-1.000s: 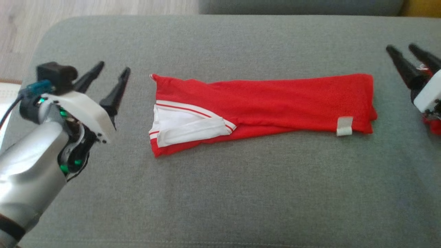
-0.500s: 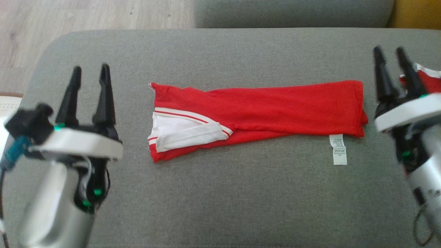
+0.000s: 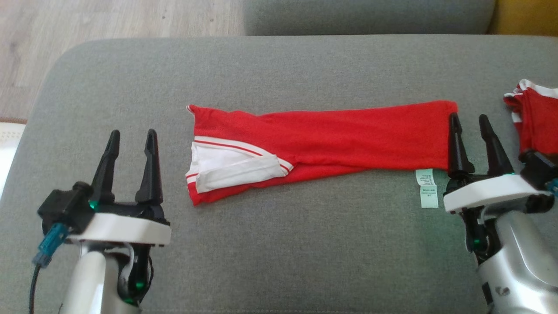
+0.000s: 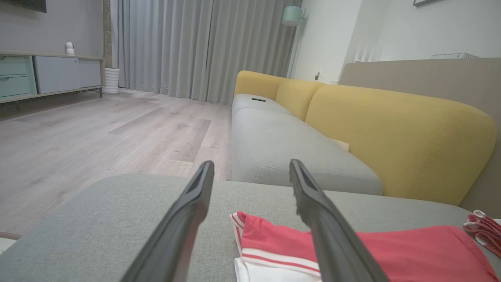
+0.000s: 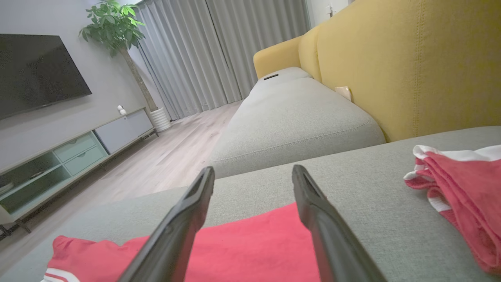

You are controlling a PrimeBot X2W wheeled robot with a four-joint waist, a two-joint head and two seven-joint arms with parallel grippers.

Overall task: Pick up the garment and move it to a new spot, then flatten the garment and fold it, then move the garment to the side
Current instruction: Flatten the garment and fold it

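While both jaws gape empty, the long red garment [image 3: 348,135] lies flat on a woven cushion [image 3: 279,244].

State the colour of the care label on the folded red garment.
The small care label is white with dark print; clearest in head view.

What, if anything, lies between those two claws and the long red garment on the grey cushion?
Nothing visible. The left gripper stands open above bare cushion beside the garment, at its white-trimmed end. The right gripper, also open, is at the other end. A second red garment lies beyond the right gripper, not between.
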